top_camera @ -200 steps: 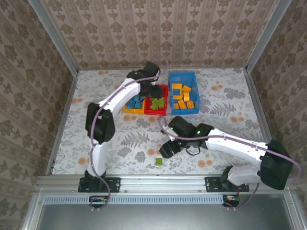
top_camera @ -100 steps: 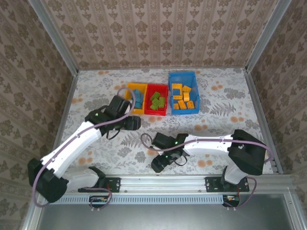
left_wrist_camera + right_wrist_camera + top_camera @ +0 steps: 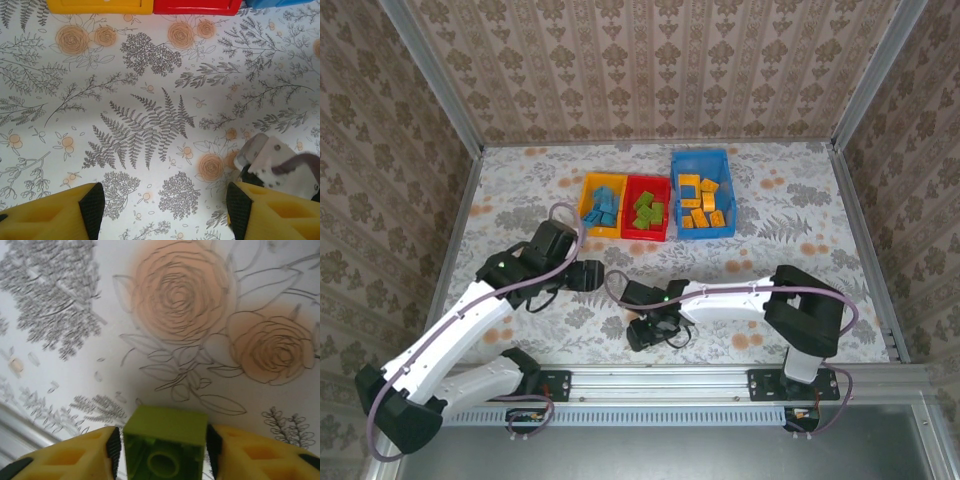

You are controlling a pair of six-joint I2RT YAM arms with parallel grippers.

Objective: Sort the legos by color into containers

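Green lego (image 3: 165, 437) sits pinched between the pads of your right claw (image 3: 644, 335), close to the floral surface (image 3: 150, 75). Your left claw (image 3: 161, 202) stands open, holding nothing.

You have three open rectangular plastic bins in a row at the far side. The yellow-orange bin (image 3: 601, 178) on the left holds blue studded bricks (image 3: 604, 207). The red bin (image 3: 646, 237) touching it holds green bricks (image 3: 646, 211). The larger blue bin (image 3: 701, 154) on the right holds orange bricks (image 3: 702, 203). One lime-green plastic brick (image 3: 165, 432), hollow underside showing, sits pinched in the right gripper (image 3: 165, 452).

Bright, even light; soft shadows
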